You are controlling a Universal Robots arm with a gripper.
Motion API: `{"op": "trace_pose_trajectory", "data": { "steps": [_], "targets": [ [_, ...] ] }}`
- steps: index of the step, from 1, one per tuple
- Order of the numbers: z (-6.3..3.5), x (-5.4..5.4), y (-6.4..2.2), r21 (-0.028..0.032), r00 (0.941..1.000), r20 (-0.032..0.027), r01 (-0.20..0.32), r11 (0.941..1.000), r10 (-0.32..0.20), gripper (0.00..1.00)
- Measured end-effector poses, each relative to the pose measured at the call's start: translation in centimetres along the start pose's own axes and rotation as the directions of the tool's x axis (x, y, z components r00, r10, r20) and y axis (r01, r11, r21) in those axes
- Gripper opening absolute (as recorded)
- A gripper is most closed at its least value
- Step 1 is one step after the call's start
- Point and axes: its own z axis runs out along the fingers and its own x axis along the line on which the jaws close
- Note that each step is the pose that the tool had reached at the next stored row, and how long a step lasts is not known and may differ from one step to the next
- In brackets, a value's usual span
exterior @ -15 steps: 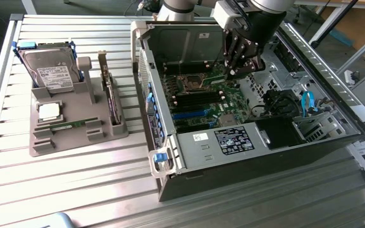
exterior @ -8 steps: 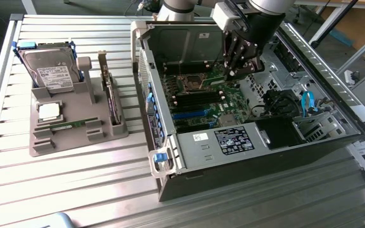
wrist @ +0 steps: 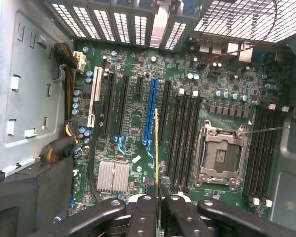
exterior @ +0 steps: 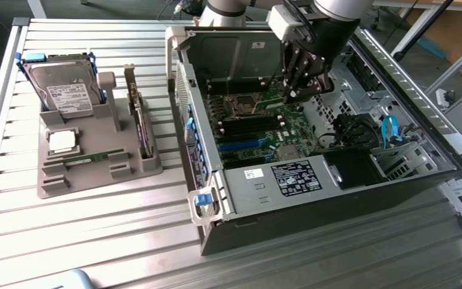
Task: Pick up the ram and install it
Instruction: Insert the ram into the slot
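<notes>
The ram [wrist: 157, 148] appears edge-on as a thin green strip running out from between my fingers, over the motherboard [wrist: 133, 118]. My gripper [wrist: 158, 198] is shut on it. The strip hangs between the blue card slot [wrist: 149, 113] and the row of black memory slots [wrist: 185, 138], beside the empty processor socket [wrist: 222, 153]. In the exterior view my gripper [exterior: 293, 91] reaches down into the open computer case [exterior: 215, 205], just above the board [exterior: 255, 126].
A grey holder [exterior: 94, 180] at the exterior view's left carries a hard drive [exterior: 62, 84], a square silver processor [exterior: 62, 141], an upright expansion card [exterior: 139, 120] and a green stick [exterior: 86, 158]. Case walls, drive cages and cables [exterior: 387, 129] surround the board.
</notes>
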Motion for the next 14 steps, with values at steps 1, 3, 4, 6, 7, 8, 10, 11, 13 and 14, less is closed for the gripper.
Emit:
{"op": "trace_pose_trajectory", "data": {
  "steps": [1,3,4,6,7,8,10,11,13,14],
  "targets": [
    [0.03,0.00,0.00,-0.0001,1.0000,-0.0001,0.000,1.0000,0.000,0.13],
    [0.11,0.00,0.00,0.0000,1.0000,-0.0001,0.000,1.0000,0.000,0.13],
    [0.14,0.01,0.00,0.0000,1.0000,-0.0001,0.000,1.0000,0.000,0.13],
    [0.21,0.01,0.00,-0.0001,1.0000,-0.0001,0.000,1.0000,0.000,0.13],
    [0.24,0.01,0.00,0.0000,1.0000,0.0000,0.000,1.0000,0.000,0.13],
    [0.27,0.01,0.00,0.0000,1.0000,-0.0001,0.000,1.0000,0.000,0.13],
    [0.33,0.01,0.00,0.0000,1.0000,0.0000,0.000,1.0000,0.000,0.13],
    [0.35,0.01,0.00,0.0000,1.0000,-0.0001,0.000,1.0000,0.000,0.13],
    [0.40,0.02,0.00,0.0000,1.0000,-0.0001,0.000,1.0000,0.000,0.13],
    [0.45,0.02,-0.01,0.0000,1.0000,0.0000,0.000,1.0000,0.000,0.13]
  ]
}}
